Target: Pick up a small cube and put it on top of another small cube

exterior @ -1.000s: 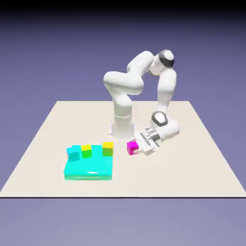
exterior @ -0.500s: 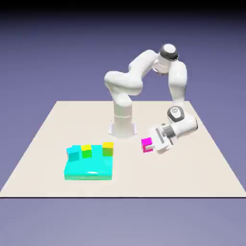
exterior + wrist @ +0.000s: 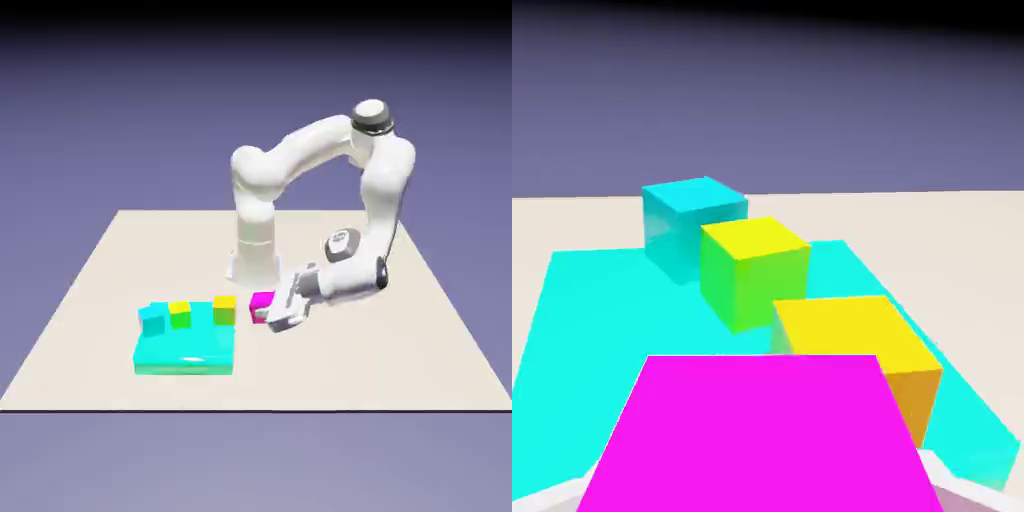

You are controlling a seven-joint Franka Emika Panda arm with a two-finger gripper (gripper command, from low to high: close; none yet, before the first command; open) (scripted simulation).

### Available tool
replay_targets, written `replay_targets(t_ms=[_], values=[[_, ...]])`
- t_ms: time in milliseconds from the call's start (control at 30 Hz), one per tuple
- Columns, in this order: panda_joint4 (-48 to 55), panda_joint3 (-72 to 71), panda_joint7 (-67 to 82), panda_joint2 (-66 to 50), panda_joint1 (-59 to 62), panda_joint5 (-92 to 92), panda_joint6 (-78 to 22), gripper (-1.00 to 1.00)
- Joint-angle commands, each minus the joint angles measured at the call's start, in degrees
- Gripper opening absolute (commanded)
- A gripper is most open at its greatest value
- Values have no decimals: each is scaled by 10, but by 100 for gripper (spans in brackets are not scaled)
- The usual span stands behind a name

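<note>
1. The gripper [image 3: 268, 312] is closed tight on the magenta cube [image 3: 262, 302]; in the hand view the magenta cube [image 3: 757, 432] fills the bottom of the picture between the fingers, which are all but hidden behind it.
2. The held cube hangs clear of the table, just beside the exterior view's right edge of the cyan slab [image 3: 186, 350] and close to the yellow cube [image 3: 225, 309] standing there.
3. Through the hand camera the yellow cube [image 3: 862, 350] sits right behind the held one, then the yellow-green cube [image 3: 752, 268], then the cyan cube [image 3: 690, 222], all in a row on the cyan slab [image 3: 572, 310].
4. Risk: the magenta cube looks roughly level with the yellow one, not above it. A sideways push from this height would likely knock the yellow cube along the slab rather than stack on it.
5. Risk: the hand lies tilted, nearly level. If the cube is let go at that lean it may land on an edge and tumble off.
6. A cube has no long axis; its broad top face faces up at the hand camera, with its far edge running square across towards the row.
</note>
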State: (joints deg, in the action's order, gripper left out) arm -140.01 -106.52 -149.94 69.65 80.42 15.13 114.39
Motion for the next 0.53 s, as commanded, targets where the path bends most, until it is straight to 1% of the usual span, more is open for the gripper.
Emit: replay_targets(t_ms=[0,133,167,233,367,400,433,500], values=[[0,1,-1,2,21,-6,1,-100],[2,5,-6,9,104,-34,6,-100],[-13,11,-18,20,125,-51,16,-100],[-24,16,-27,27,137,-64,24,-100],[-64,-36,-34,41,186,-38,115,-100],[-64,-36,-34,41,186,-38,115,100],[-64,-36,-34,41,186,-38,115,100],[-42,-8,-30,33,160,-52,65,100]])
